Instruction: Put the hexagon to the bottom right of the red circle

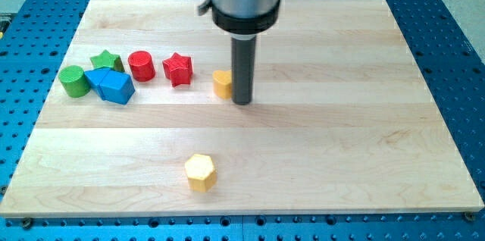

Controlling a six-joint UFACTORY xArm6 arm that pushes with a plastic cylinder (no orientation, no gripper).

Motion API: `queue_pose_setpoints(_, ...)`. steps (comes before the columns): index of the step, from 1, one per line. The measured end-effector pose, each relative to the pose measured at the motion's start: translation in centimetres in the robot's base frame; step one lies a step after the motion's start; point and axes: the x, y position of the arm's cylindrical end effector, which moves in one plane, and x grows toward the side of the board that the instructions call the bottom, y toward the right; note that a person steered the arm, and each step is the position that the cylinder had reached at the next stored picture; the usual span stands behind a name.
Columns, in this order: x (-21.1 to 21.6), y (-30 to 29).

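Hexagon point(201, 172), yellow, lies alone near the counter's point(341, 158) bottom edge, left of centre, well apart from everything. Red circle point(141, 66) stands in the cluster toward the left edge, upper half. Tip point(242, 101) sits mid-counter, touching or just beside a second yellow block point(221, 84) on its right. No jaws on this rig; nothing held. Hexagon lies down-left of tip; judged needs pushing up-left toward the circle.

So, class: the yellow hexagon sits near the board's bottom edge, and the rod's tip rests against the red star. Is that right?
Not quite. The camera view shows my tip beside a small yellow block, not the red star, which stands apart towards the view's left. The yellow hexagon does sit near the board's bottom edge.
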Motion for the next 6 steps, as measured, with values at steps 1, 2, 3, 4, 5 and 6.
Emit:
queue_pose_setpoints(1, -0.9, -1.8)
queue_pose_setpoints(2, 2.1, 4.6)
queue_pose_setpoints(3, 12.1, 5.1)
queue_pose_setpoints(4, 17.5, 0.3)
queue_pose_setpoints(5, 16.1, -2.9)
queue_pose_setpoints(6, 11.1, -3.7)
